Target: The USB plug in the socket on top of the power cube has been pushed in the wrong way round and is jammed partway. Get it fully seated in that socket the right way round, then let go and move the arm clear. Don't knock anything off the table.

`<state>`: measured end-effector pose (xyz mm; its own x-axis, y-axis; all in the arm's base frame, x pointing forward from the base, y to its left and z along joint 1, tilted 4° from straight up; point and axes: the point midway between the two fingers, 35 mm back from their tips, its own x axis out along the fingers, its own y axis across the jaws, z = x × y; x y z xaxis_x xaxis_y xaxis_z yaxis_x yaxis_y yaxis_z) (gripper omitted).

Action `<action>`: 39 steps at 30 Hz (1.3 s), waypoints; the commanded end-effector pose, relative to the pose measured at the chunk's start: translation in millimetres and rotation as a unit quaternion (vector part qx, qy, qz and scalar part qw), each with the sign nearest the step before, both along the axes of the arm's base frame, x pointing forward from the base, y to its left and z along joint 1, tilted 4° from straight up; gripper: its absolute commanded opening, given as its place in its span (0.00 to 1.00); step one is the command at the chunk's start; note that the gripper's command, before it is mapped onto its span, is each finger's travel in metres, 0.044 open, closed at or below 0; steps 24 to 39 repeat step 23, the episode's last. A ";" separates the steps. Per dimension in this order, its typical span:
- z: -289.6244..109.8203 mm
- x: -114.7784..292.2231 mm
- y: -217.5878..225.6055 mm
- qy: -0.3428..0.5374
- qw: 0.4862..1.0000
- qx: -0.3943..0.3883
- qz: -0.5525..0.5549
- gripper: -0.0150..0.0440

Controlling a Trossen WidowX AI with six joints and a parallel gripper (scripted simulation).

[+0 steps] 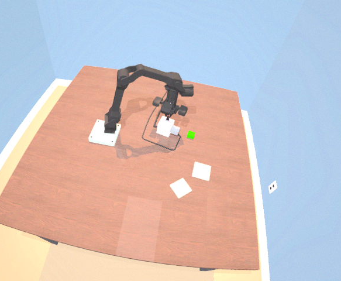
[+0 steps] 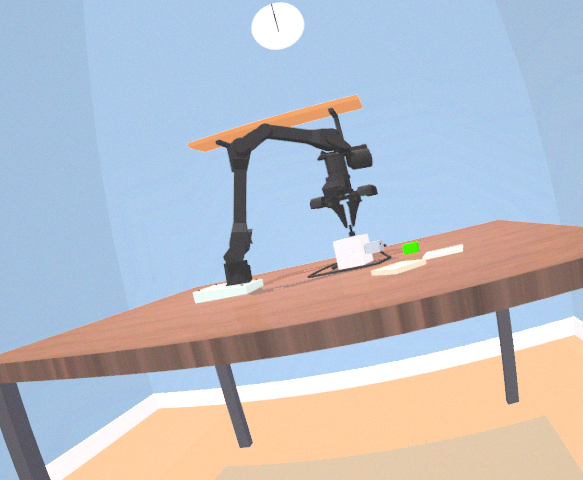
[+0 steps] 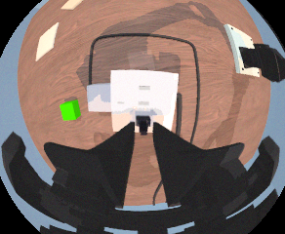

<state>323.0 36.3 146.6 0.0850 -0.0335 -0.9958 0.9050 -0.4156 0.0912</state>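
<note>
The white power cube (image 1: 165,127) (image 2: 352,253) (image 3: 125,83) stands on the table, with slot-like openings in its top. The small black USB plug (image 2: 351,231) (image 3: 142,121) stands upright at the cube's top, near the edge closest to the fingers in the wrist view. How deep it sits and which way round it is cannot be told. My gripper (image 2: 349,226) (image 3: 143,126) points down just above the plug, its fingers slightly parted. A narrow gap shows on each side of the plug, and nothing is held.
A pale block (image 1: 175,130) (image 2: 373,246) (image 3: 99,97) juts from the cube's side. A black cable (image 1: 158,144) (image 3: 198,78) loops around the cube. A green cube (image 1: 190,134) (image 2: 410,248) (image 3: 70,111) and two flat white tiles (image 1: 201,171) (image 1: 181,188) lie beyond. An orange shelf (image 2: 291,116) is on the wall.
</note>
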 end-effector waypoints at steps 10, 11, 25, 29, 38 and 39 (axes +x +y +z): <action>-0.1 -0.1 0.0 0.000 1.000 0.000 0.000 0.42; -0.1 -0.1 0.0 0.000 1.000 0.000 0.000 0.42; 10.8 -1.1 0.0 0.000 1.000 0.000 0.000 0.42; 10.8 -1.1 0.0 0.000 1.000 0.000 0.000 0.42; 10.8 -1.1 0.0 0.000 1.000 0.000 0.000 0.42; 10.8 -1.1 0.0 0.000 1.000 0.000 0.000 0.42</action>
